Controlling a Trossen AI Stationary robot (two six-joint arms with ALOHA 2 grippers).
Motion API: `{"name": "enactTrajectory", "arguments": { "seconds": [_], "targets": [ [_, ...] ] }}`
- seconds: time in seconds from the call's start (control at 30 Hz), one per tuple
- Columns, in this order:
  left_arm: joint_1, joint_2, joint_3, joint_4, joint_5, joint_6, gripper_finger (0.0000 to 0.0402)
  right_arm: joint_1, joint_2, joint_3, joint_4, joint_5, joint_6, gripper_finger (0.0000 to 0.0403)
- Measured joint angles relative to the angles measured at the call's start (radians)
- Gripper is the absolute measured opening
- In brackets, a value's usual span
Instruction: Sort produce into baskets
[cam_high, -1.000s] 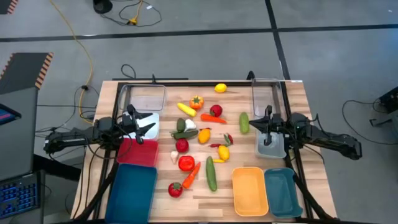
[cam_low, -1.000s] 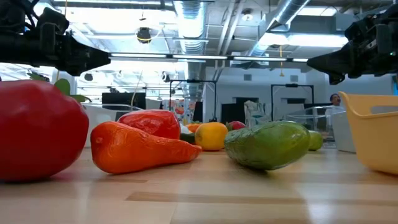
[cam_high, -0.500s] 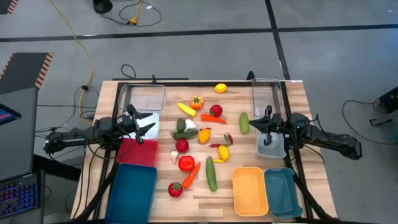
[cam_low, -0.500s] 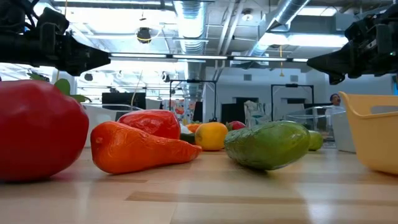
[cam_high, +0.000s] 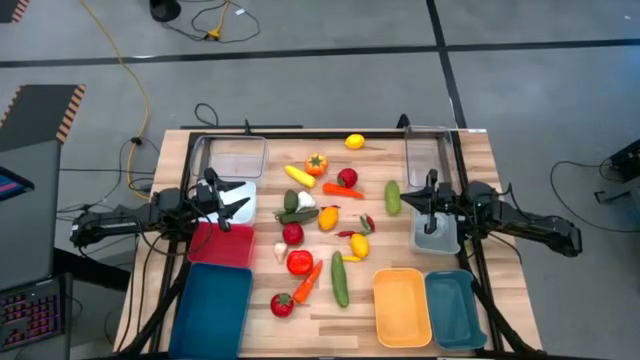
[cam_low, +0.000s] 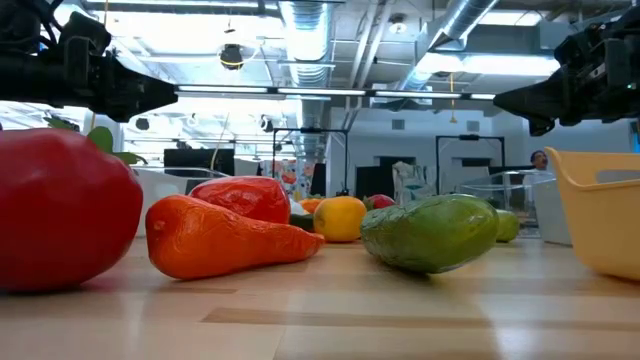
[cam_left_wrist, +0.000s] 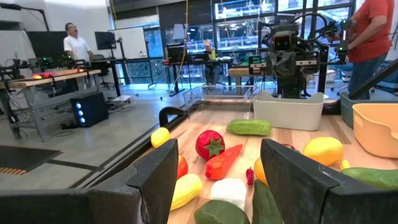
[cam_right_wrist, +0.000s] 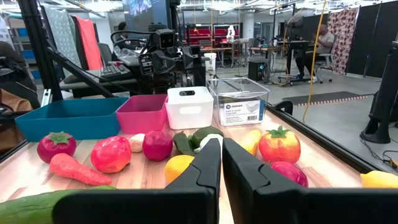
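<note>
This is a robotics lab, a big open industrial hall. Exposed ducts (cam_low: 310, 25) and strip lights run overhead, bare grey concrete floor (cam_high: 300, 90) below with a yellow cable (cam_high: 135, 85) trailing across it. Out beyond the left gripper (cam_left_wrist: 217, 180), workbenches (cam_left_wrist: 46, 78) with monitors, a whiteboard (cam_left_wrist: 134, 40), and people at desks (one person (cam_left_wrist: 76, 45) standing by a bench). Ahead of the right gripper (cam_right_wrist: 221, 168), more dark robot arms (cam_right_wrist: 158, 53) on stands.
</note>
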Motion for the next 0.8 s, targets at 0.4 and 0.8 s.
{"name": "enactTrajectory", "arguments": {
  "seconds": [0.4,0.8],
  "targets": [
    [0.0,0.0,0.0,0.0,0.0,-0.037,0.0217,0.0,0.0,0.0,0.0,0.0,0.0,0.0047],
    [0.0,0.0,0.0,0.0,0.0,-0.102,0.0217,0.0,0.0,0.0,0.0,0.0,0.0,0.0047]
  ]
}}
